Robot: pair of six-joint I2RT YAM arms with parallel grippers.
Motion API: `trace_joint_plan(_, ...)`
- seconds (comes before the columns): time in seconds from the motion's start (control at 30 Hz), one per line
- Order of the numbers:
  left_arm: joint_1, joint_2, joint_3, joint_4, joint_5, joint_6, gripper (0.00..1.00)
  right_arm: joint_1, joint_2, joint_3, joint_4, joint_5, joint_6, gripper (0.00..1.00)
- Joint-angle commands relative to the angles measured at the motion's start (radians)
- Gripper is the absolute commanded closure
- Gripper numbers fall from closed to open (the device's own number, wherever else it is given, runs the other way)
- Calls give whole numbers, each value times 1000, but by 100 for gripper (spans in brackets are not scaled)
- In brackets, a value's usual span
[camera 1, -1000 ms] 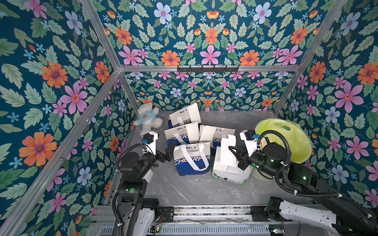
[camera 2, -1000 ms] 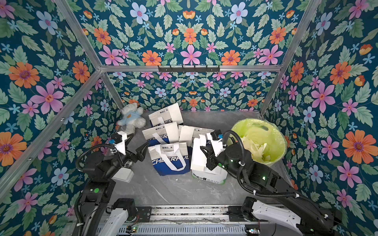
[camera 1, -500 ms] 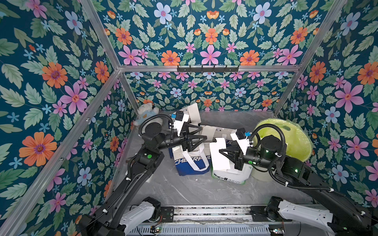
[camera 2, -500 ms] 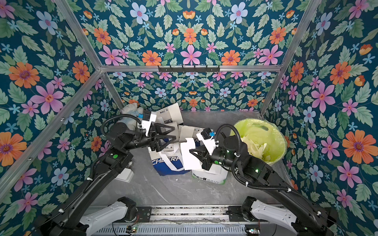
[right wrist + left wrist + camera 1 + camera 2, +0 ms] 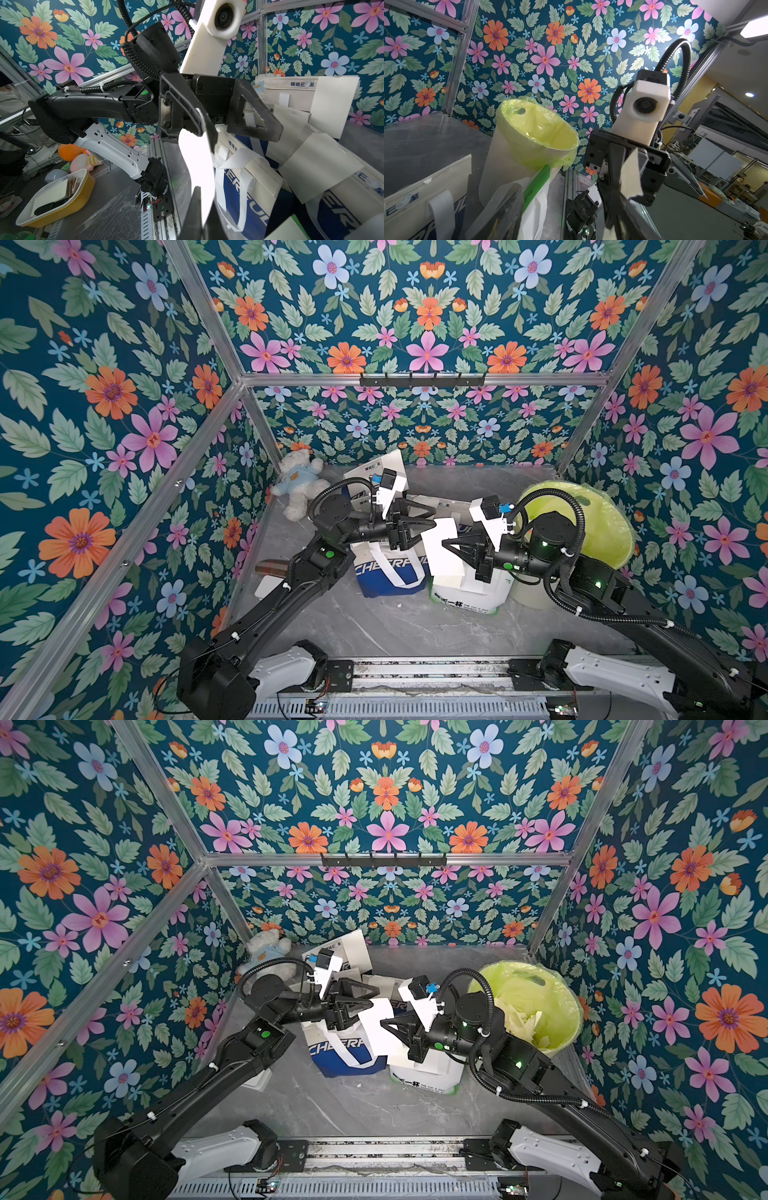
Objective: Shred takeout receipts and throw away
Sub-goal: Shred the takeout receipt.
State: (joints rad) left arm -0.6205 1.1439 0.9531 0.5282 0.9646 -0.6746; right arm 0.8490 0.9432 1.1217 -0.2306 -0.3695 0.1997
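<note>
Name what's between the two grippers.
A white takeout receipt: the right gripper pinches it, the open left gripper is at its edge; both top views show it.

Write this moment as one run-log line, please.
stage: before tear | right fingers: shut on receipt | left fingers: open, at receipt's top corner | bin: lined, scraps inside

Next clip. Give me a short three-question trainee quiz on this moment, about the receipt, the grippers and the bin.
1. True or false: the right gripper is shut on the receipt.
2. The left gripper is: A) open at the receipt's edge, B) shut on a bag, C) inside the bin.
3. What lies inside the bin?
Key: 1 true; 2 A; 3 torn white scraps.
</note>
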Motion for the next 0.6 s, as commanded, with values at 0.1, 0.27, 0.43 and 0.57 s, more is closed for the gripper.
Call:
trace_joint_plan(0.1, -4, -36, -37, 77, -2, -33, 30, -8, 3, 3, 36, 24, 6, 100)
trace_joint_plan(0.27, -4, -82, -71, 92, -12, -27, 24, -13, -13, -6, 36, 43, 11, 100)
trace_joint_plan(0.43, -4, -123, -106, 124, -35, -24, 17, -15, -16, -11, 41, 36, 26, 100)
trace_joint_plan(0.57, -4, -118, -105, 138, -27, -44, 15, -15, -12, -11, 53, 29, 38, 100)
